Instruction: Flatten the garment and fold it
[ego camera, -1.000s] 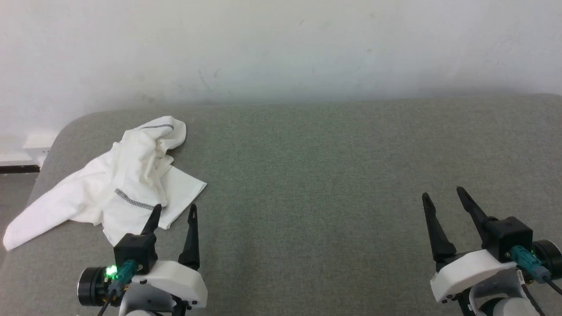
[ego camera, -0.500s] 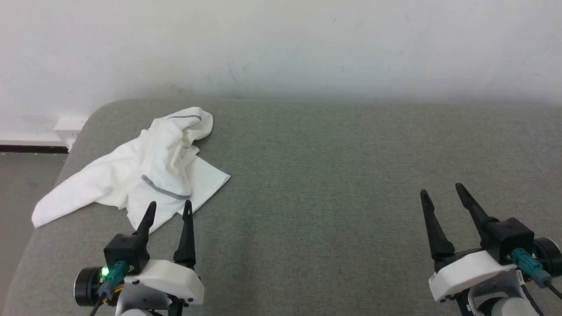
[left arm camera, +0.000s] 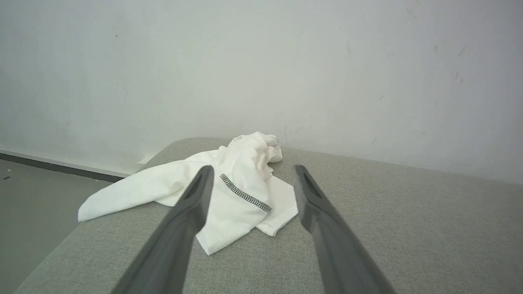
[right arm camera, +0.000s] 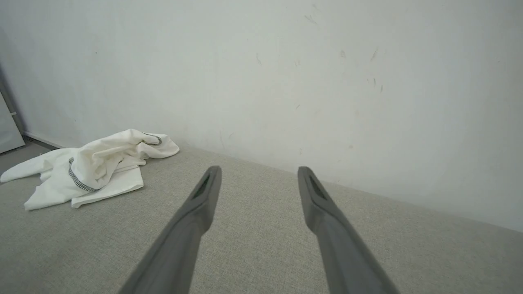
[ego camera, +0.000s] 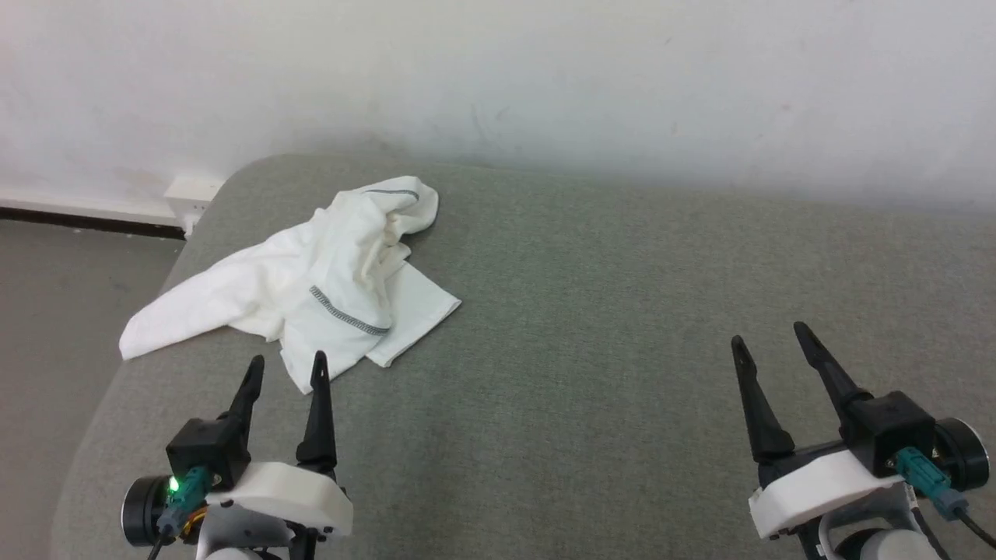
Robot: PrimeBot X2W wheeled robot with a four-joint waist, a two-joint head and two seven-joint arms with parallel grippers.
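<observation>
The garment [ego camera: 311, 288], thin white cloth with grey-black zigzag seams, lies crumpled near the far left corner of the grey padded surface [ego camera: 591, 327]. One long leg trails toward the left edge. My left gripper [ego camera: 286, 365] hovers by the garment's near edge, open and empty. In the left wrist view the garment [left arm camera: 241, 188] lies ahead between the spread fingers. My right gripper [ego camera: 767, 341] is open and empty far to the right, over bare surface. The right wrist view has the garment [right arm camera: 88, 167] at far left.
A white wall [ego camera: 498, 78] runs behind the surface. The surface's rounded left corner drops to a grey floor [ego camera: 54, 311] with a dark baseboard. Bare grey fabric stretches from the garment to the right gripper.
The head camera has turned left, so the whole picture shifted right. Both grippers stay open; the left one still overlaps the garment's edge in the head view.
</observation>
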